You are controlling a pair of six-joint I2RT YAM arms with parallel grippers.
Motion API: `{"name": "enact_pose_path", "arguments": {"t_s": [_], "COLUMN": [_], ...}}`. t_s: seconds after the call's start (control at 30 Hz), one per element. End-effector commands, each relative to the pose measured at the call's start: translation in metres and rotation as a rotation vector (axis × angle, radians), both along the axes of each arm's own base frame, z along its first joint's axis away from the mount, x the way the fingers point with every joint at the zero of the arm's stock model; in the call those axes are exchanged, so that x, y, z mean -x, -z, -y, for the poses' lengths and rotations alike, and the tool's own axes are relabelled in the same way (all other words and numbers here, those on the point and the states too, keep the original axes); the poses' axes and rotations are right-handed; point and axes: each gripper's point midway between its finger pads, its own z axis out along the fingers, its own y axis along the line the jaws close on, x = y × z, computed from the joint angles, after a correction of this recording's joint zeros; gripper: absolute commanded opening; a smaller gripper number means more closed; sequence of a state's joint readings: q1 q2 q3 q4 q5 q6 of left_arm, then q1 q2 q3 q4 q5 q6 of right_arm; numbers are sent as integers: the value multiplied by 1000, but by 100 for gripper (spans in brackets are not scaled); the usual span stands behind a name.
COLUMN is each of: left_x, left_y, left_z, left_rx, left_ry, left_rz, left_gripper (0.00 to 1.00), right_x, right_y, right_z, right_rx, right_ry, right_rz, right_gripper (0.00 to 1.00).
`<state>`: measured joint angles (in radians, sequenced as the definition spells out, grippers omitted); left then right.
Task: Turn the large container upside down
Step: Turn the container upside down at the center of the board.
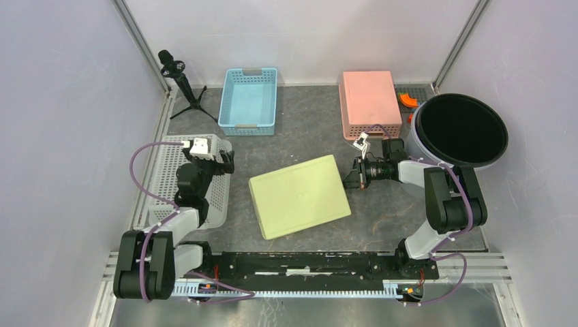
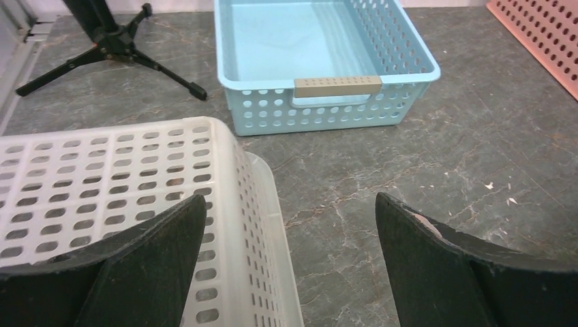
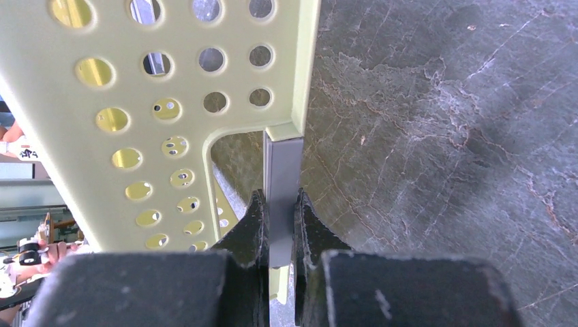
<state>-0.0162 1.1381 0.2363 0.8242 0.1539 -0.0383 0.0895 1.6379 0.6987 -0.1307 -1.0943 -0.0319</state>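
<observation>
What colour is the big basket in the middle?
The basket is pale yellow-green, clearest from the top view.

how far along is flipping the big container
Looks mostly done: the yellow-green container lies base up. In hand: the right gripper is shut on its grey handle strip. Remaining: release and back away. The left gripper hangs open by the white basket.

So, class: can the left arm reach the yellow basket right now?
Probably yes: the left gripper is open over the white basket, and only bare table lies between it and the yellow basket.
</observation>
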Motion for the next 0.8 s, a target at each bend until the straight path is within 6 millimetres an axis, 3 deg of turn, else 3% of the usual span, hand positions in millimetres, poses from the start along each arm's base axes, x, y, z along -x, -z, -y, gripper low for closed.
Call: {"name": "enact_pose_path", "arguments": {"t_s": [0.0, 0.1, 0.4, 0.77], "left_x": [2, -4, -19, -30], "left_y": [-16, -11, 43, 49], "left_z": [-19, -32, -37, -32], "left_rx": [-18, -7, -12, -28], "left_ry": [-102, -184, -214, -181], "left_rz": [81, 78, -32, -95], "left_gripper": [100, 100, 100, 100], "right_x": [-21, -22, -22, -27], "right_y": [2, 2, 10, 17], "right_z": [6, 6, 8, 12], "right_rx": [56, 56, 78, 116], "right_ry": [3, 0, 3, 20], "right_rz": [126, 123, 108, 102], "right_gripper": [5, 5, 6, 12]}}
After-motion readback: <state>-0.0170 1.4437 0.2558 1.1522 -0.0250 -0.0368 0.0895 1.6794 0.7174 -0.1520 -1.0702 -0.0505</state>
